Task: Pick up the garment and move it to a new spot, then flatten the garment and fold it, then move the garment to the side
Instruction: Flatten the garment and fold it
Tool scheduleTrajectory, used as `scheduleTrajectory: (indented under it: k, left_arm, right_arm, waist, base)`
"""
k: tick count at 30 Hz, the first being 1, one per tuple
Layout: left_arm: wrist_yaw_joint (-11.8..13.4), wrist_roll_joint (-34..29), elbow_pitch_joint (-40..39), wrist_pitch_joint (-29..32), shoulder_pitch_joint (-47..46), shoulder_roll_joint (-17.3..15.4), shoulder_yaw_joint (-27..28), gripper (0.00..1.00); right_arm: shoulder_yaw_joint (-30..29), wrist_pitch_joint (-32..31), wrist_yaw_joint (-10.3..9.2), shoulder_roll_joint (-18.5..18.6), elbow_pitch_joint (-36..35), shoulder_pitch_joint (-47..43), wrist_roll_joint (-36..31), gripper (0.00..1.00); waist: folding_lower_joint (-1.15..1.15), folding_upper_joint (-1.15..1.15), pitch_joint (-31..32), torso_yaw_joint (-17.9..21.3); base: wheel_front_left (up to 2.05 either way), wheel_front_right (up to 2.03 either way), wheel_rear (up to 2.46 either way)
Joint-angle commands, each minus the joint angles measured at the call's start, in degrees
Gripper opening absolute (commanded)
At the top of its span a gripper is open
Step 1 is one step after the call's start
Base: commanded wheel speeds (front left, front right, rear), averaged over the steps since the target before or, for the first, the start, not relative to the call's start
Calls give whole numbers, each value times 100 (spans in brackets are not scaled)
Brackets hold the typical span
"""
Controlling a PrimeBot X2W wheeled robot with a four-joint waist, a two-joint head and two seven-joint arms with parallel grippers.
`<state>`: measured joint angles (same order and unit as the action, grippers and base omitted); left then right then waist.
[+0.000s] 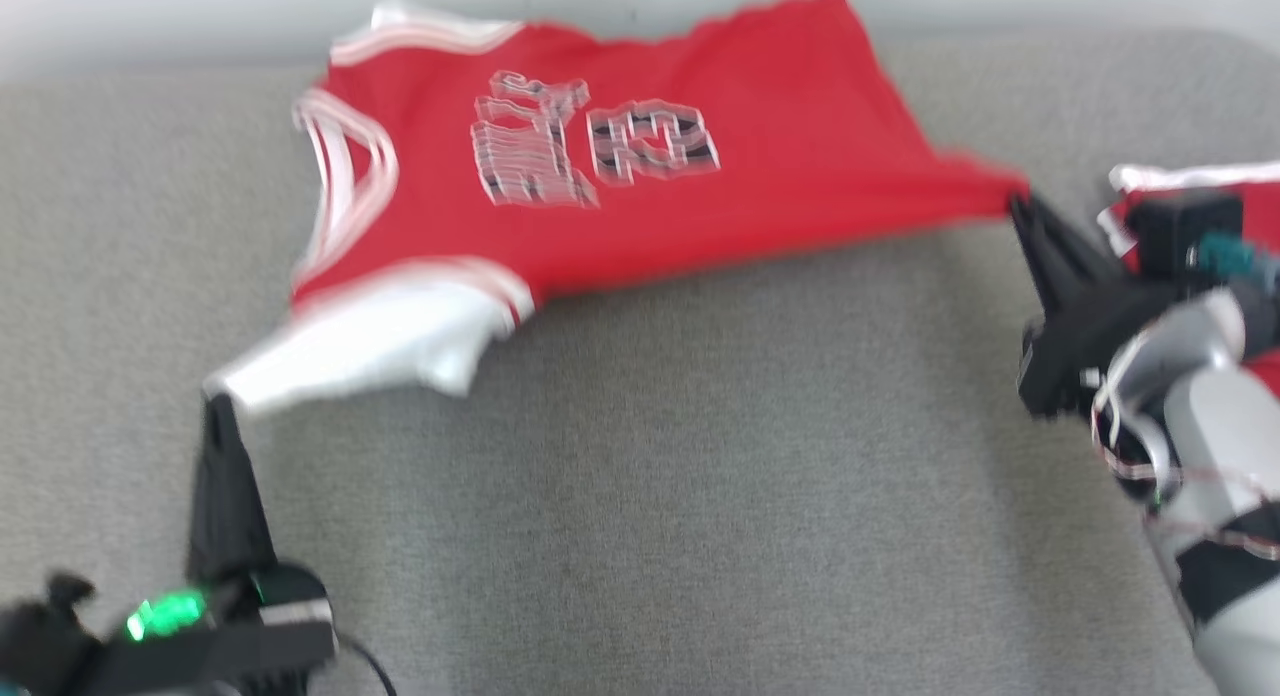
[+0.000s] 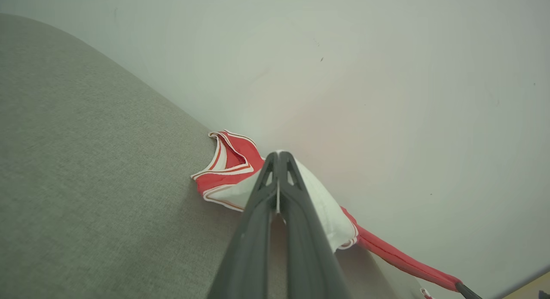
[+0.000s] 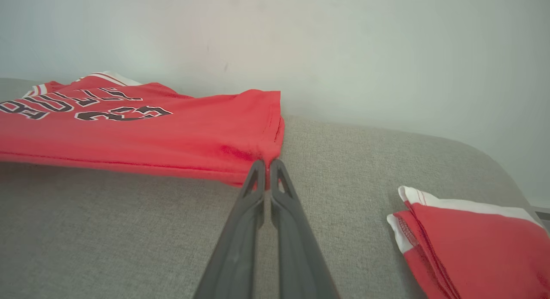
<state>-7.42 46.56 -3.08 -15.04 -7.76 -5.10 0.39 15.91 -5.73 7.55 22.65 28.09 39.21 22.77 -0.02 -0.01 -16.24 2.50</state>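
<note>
The garment [image 1: 700, 126] is a red basketball jersey with white trim and black-and-white lettering, stretched across the far side of the grey cushion. My left gripper [image 1: 218, 401] is shut on its white shoulder corner at the lower left; seen from the left wrist, the closed fingertips [image 2: 278, 155] pinch the white cloth [image 2: 326, 208]. At the right, my right gripper [image 1: 1018, 204] is shut on the red hem corner; the right wrist view has the jersey [image 3: 172, 135] pulled taut from its tips [image 3: 267, 163]. The near edge hangs slightly off the surface between both grips.
A second red and white garment [image 1: 1215, 191] lies folded at the right edge, just behind my right arm, and appears as a folded pile [image 3: 472, 239] in the right wrist view. The grey cushion [image 1: 640, 496] stretches wide in front. A pale wall [image 3: 343, 41] rises behind.
</note>
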Motion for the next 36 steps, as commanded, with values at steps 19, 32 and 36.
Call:
scheduleTrajectory:
  k: [19, 32, 36]
  left_arm:
    - [176, -398, 507, -17, 1737, 198, -291, 0]
    - [220, -372, 294, 256, 2340, 6, -399, 0]
    - [273, -315, 141, 517, 2571, -144, -391, 0]
  right_arm:
    - [-469, -906, -15, -100, -1347, -2288, -471, 0]
    - [-890, -2189, -15, -246, -2073, -3426, -344, 0]
    - [-1028, -2492, -15, -297, -2333, -3752, -364, 0]
  waist:
    - [2, 1, 1188, -254]
    - [2, 1, 1199, -312]
    - [2, 1, 1212, -302]
  base:
    - [0, 0, 0]
    - [0, 0, 0]
    - [0, 0, 0]
